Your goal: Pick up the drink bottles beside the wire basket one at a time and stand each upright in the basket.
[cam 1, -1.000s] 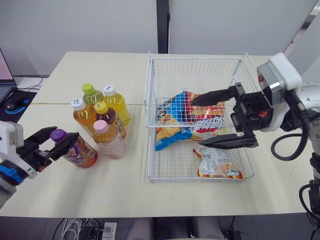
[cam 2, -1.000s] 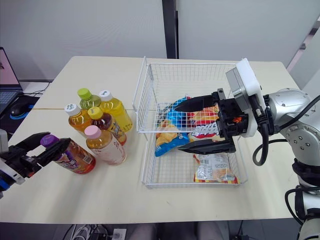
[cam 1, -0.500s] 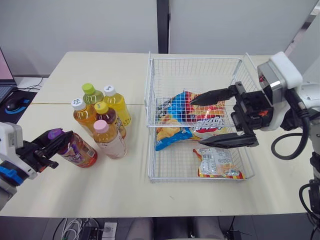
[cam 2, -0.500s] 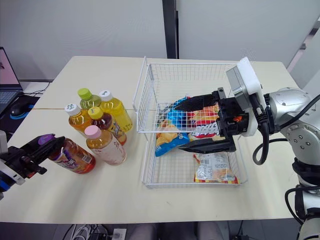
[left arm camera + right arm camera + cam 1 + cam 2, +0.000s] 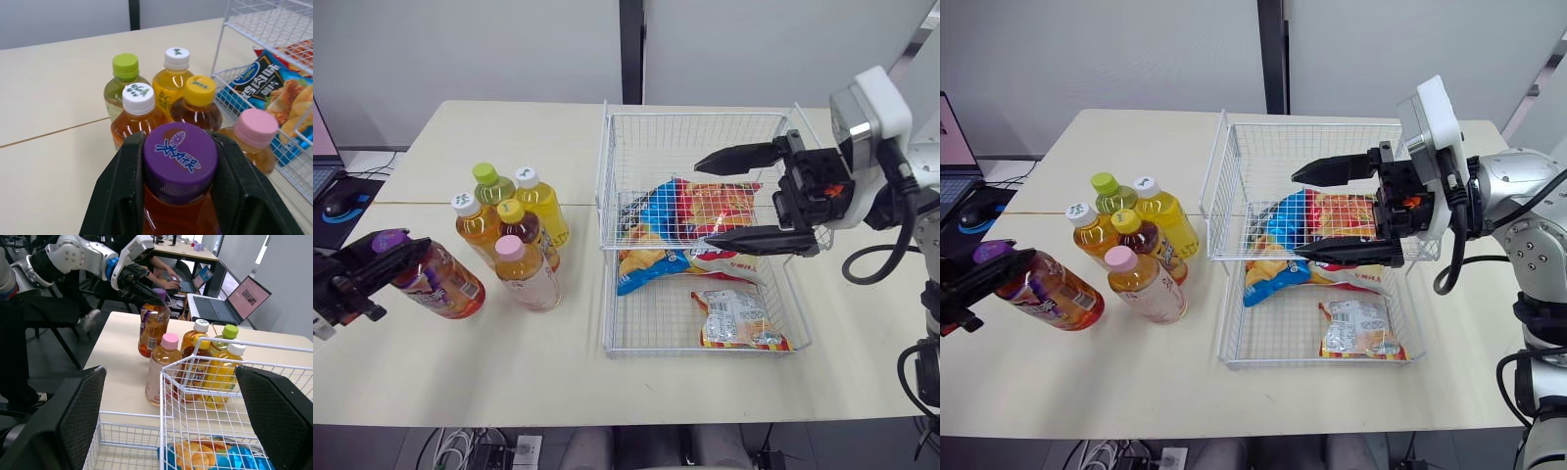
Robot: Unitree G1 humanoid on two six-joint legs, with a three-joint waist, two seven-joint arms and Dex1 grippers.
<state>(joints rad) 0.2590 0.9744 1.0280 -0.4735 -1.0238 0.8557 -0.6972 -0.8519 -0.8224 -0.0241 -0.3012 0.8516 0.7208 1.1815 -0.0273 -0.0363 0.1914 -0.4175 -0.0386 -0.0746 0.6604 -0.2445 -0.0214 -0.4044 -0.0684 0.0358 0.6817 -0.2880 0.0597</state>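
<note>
While the left gripper (image 5: 179,147) presses its two black fingers (image 5: 122,186) tight against the cap and neck of the purple-capped clear plastic bottle of amber drink (image 5: 440,286), that bottle is at the robot's far left. It is over the cream table top (image 5: 548,362) and well apart from the white wire basket (image 5: 604,186). Its long axis slants: the cap points up and towards the robot's left, and the base sits lower, towards the five other capped drink bottles (image 5: 519,230). Those stand upright in a cluster just beside the basket's left wall. From the right wrist view the held bottle looks closer to upright than to lying flat. Its base is off the table.

The right gripper (image 5: 703,200) hangs over the basket with its fingers spread wide, above the blue and red crisp bags (image 5: 656,220) inside.

A second ago the purple-capped bottle lay lower, close to the pink-capped one, with the left fingers open on either side of its cap. Half a second ago they had closed on it. Since then the bottle has been lifted, opening a gap beneath it. The right gripper has shifted towards the basket's far side, as wide as before. The cluster has not moved.
</note>
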